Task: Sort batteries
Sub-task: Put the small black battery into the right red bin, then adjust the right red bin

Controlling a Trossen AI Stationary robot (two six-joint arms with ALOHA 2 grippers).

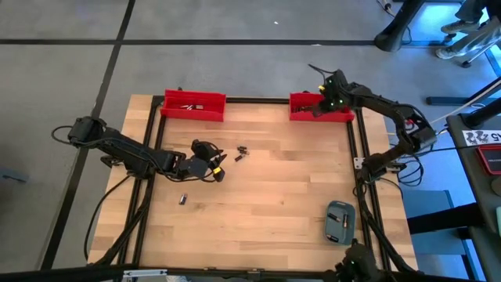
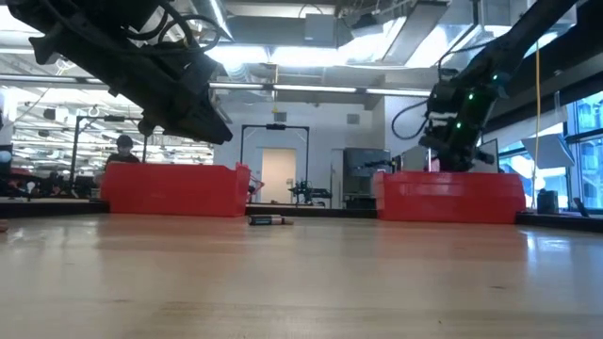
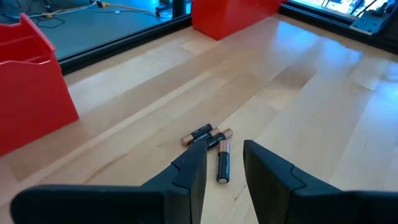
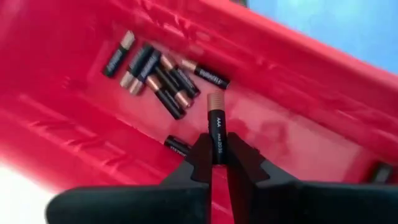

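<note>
- A light wooden table (image 1: 266, 196) with a dark frame carries everything.
- Two red bins (image 1: 193, 106) (image 1: 322, 108) stand along its far edge.
- Loose batteries (image 1: 241, 153) lie mid-table; one more (image 1: 183, 199) lies nearer.
- A grey-blue case (image 1: 340, 222) rests near the right corner.

Overhead, table-level — two wrist close-ups

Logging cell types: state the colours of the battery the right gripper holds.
Black body, copper-coloured end, white "AAA" lettering: the battery in the right gripper over the red bin. Clearest in the right wrist view.

Bright overhead light, soft wrist-view blur
</note>
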